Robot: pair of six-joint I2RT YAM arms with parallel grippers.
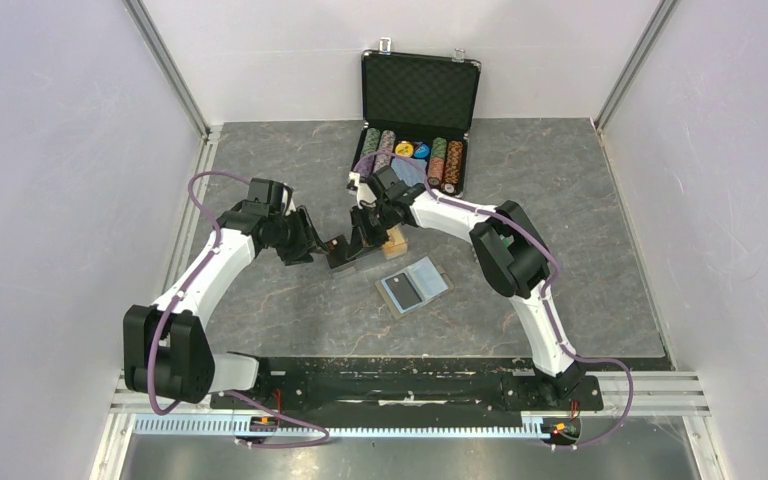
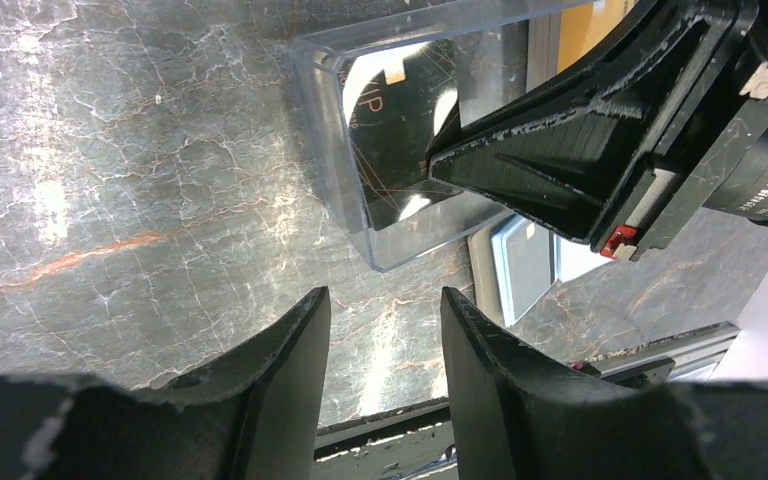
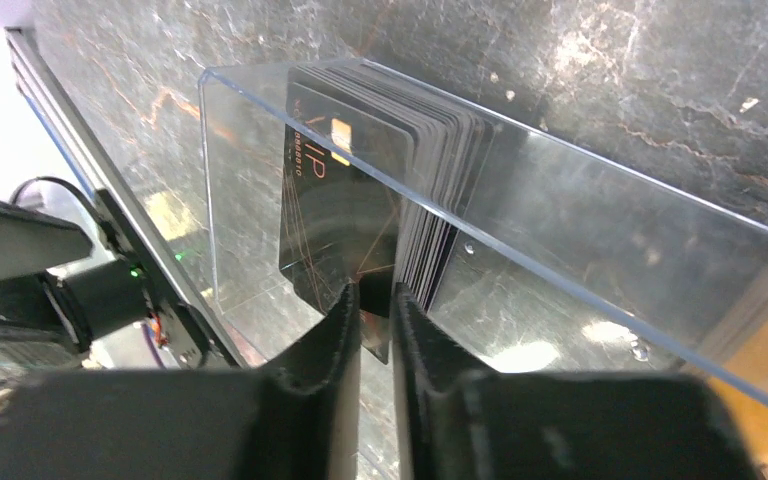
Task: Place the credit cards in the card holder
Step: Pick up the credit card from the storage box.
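Card: glossy black credit card (image 3: pixel 340 220) at front of stack in clear plastic box (image 3: pixel 580 190) | right hand (image 3: pixel 375 300) clenched on its edge | left hand (image 2: pixel 385 300) released, empty | likely thin, stiff, slick: pinch flat faces | khaki-grey card holder (image 1: pixel 428 278) open nearby

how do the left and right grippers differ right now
The left gripper has its fingers apart and empty; the right gripper has its fingers pinched on a black card. The left hangs outside the clear box; the right reaches into it. Both have black fingers.
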